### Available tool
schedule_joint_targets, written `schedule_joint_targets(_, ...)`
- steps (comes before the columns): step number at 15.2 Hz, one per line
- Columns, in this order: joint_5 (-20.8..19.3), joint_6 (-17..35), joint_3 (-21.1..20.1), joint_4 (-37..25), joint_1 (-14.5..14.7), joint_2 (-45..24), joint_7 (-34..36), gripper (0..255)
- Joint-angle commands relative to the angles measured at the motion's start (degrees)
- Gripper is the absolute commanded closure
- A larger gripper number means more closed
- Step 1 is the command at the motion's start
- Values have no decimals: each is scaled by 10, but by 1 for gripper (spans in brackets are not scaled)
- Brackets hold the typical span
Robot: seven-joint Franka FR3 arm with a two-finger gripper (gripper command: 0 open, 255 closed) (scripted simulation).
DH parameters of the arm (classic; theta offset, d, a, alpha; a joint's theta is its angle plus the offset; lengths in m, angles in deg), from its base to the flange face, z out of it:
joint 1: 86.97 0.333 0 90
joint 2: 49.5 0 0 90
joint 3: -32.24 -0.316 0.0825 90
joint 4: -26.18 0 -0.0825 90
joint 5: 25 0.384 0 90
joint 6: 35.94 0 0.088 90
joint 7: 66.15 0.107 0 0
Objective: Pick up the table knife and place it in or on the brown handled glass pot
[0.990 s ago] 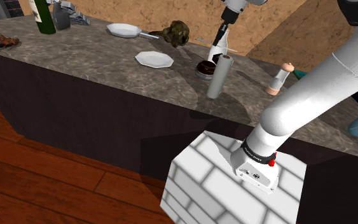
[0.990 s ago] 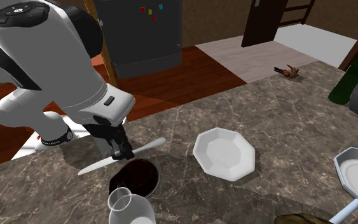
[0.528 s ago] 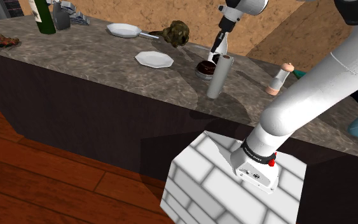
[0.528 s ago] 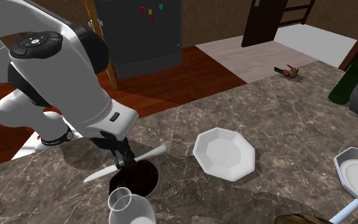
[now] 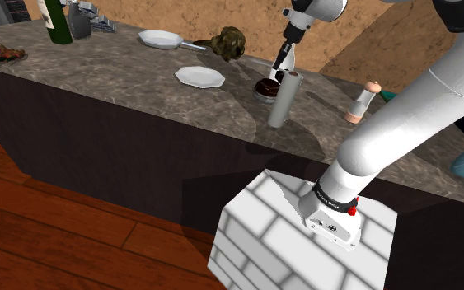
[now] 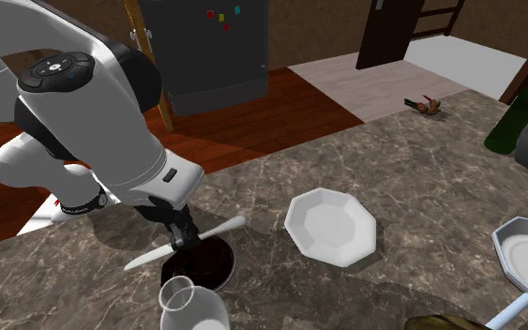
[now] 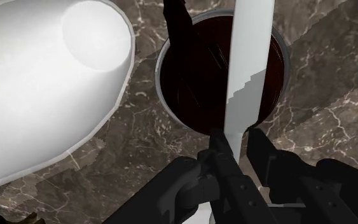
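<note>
One pale table knife (image 7: 247, 63) is pinched near its middle by the black gripper (image 7: 238, 145), whose fingers are closed against its flat sides. Its stepped blade reaches across the mouth of the round, grey-rimmed brown glass pot (image 7: 269, 76); whether it touches the rim cannot be told. In the second exterior view a smooth white bottle (image 6: 191, 305) stands just beside the pot at six o'clock, and an octagonal white plate (image 6: 332, 225) lies near at two o'clock, on the veined marble counter (image 6: 421, 187).

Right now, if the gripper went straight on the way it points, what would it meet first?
Probably the brown pot, directly ahead of the gripper; the held knife, spanning its mouth, would likely touch the rim first.
</note>
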Motion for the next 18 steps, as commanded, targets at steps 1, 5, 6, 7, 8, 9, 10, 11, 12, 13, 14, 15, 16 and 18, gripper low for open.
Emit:
schedule_joint_targets(1, 0, 0, 0, 0, 0, 0, 0, 0)
schedule_joint_targets(5, 0, 0, 0, 0, 0, 0, 0, 0)
schedule_joint_targets(6, 0, 0, 0, 0, 0, 0, 0, 0)
schedule_joint_targets(7, -4, -19, 0, -12, -1, 8, 3, 0)
schedule_joint_targets(8, -7, -38, -1, -24, -3, 14, 5, 0)
schedule_joint_targets(9, -10, -57, -1, -38, -4, 20, 7, 0)
schedule_joint_targets(10, -12, -72, -1, -49, -4, 24, 8, 0)
schedule_joint_targets(11, -12, -72, -1, -49, -4, 24, 8, 0)
schedule_joint_targets(12, -12, -72, -1, -49, -4, 24, 8, 0)
schedule_joint_targets(13, -12, -72, -1, -49, -4, 24, 8, 0)
schedule_joint_targets(14, -12, -72, -1, -49, -4, 24, 8, 0)
schedule_joint_targets(15, -12, -72, -1, -49, -4, 24, 8, 0)
schedule_joint_targets(16, -12, -72, -1, -49, -4, 24, 8, 0)
schedule_joint_targets(18, -12, -72, -1, -49, -4, 24, 8, 0)
